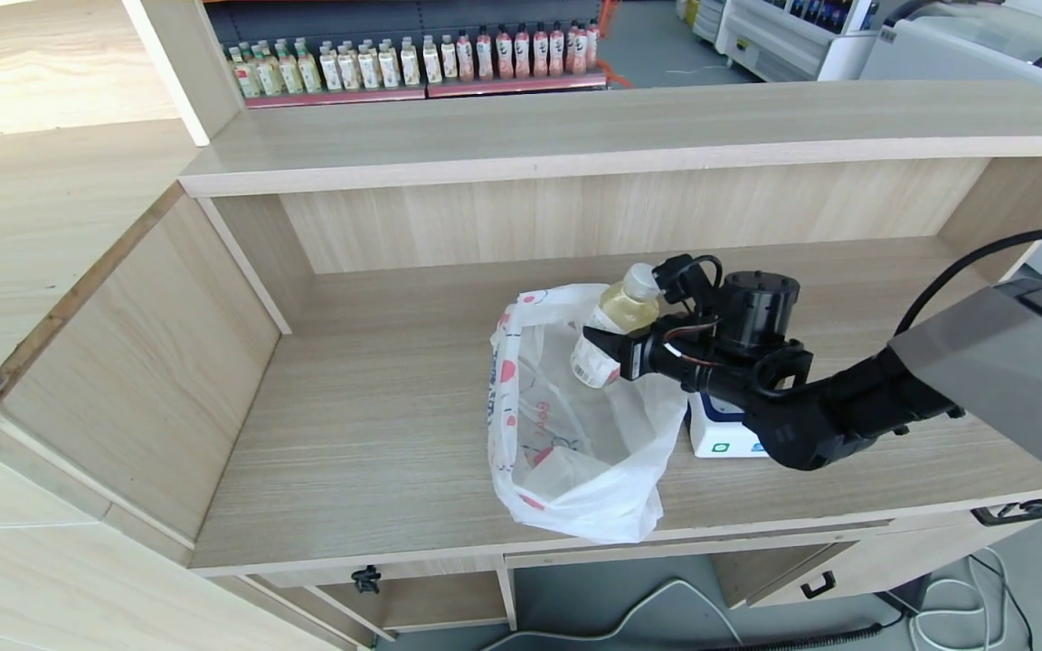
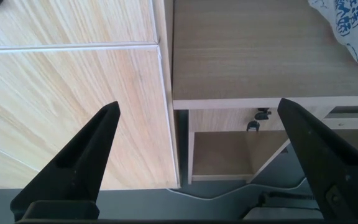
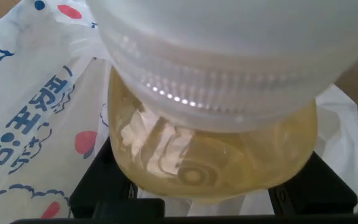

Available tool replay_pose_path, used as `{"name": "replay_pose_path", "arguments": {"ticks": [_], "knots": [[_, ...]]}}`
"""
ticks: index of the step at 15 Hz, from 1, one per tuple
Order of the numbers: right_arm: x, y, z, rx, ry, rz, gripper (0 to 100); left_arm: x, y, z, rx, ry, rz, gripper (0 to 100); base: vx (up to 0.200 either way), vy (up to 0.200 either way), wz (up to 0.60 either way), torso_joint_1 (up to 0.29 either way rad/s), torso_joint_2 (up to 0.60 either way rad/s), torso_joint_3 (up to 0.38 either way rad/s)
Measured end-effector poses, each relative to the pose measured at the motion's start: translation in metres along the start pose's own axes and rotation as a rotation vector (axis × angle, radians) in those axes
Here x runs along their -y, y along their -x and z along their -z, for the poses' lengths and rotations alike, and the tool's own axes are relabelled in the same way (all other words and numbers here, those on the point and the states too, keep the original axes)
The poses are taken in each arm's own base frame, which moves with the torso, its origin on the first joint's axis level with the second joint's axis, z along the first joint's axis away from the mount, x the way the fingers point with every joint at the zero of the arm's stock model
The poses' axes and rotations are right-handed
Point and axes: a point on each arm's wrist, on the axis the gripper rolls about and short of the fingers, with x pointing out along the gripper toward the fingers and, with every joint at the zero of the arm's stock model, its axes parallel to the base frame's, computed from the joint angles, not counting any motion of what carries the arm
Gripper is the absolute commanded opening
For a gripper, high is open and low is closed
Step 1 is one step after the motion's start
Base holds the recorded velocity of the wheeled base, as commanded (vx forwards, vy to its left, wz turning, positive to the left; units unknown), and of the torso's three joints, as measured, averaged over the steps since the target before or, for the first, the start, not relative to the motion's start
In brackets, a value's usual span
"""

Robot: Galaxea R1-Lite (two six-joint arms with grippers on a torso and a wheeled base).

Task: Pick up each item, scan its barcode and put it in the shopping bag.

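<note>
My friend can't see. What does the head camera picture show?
The right gripper holds a bottle of yellow drink over an open plastic bag on a wooden counter. A white box sits beside the bag.

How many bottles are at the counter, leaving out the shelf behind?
1: the bottle in the right pincer, over the open bag. Others may lie hidden inside.

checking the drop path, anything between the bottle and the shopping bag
Nothing: in the head view the bottle, held in the right tool, sits directly at the open mouth of the shopping bag.
</note>
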Motion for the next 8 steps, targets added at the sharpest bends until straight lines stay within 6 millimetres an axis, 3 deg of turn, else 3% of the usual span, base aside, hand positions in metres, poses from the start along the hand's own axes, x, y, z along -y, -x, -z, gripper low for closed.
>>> {"name": "replay_pose_path", "arguments": {"ticks": [4,5,8], "knots": [[0.003,-0.009,0.003,0.01,0.012,-0.001,0,0.0,0.0,0.0,0.0,-0.001,-0.001,100,0.0,0.0,0.0,0.0,0.0,0.0],[0.003,-0.011,0.004,0.011,0.017,-0.002,100,0.0,0.0,0.0,0.001,-0.002,-0.001,100,0.0,0.0,0.0,0.0,0.0,0.0],[0.001,-0.015,0.007,0.008,0.022,-0.009,100,0.0,0.0,0.0,0.001,-0.012,-0.001,100,0.0,0.0,0.0,0.0,0.0,0.0]]}}
